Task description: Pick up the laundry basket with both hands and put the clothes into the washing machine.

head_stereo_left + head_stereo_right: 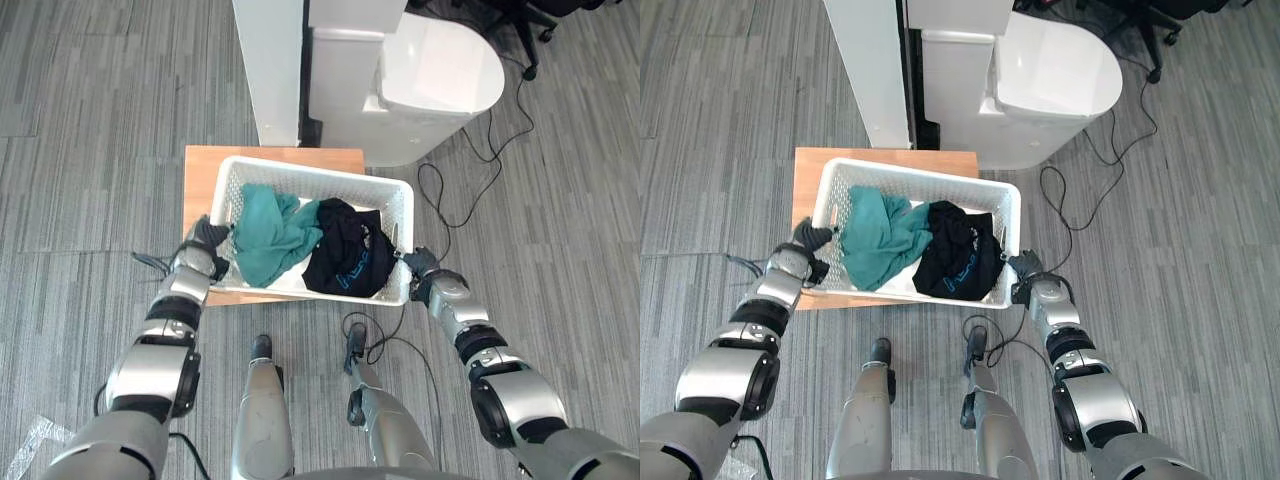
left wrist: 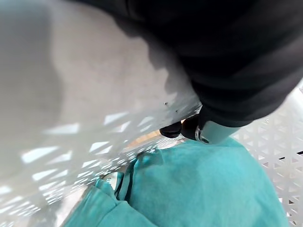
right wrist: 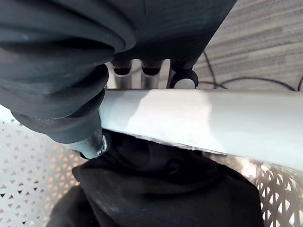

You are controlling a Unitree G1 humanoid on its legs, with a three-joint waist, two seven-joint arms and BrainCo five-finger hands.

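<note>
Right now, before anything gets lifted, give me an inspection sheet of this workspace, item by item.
Surface: low wooden table, with the basket standing on it.
Job's things: white laundry basket holding a teal garment and a black garment side by side; washing machine beyond the table.
Clutter: crumpled clear plastic on the floor at the robot's left.
Robot hands: left robot hand grips the basket's left rim, thumb inside; right robot hand pinches the right rim, fingers outside, thumb inside.
Cables: black cable on the floor right of the washing machine.
Surroundings: grey plank floor; white upright panel beside the machine; office chair base far right.
</note>
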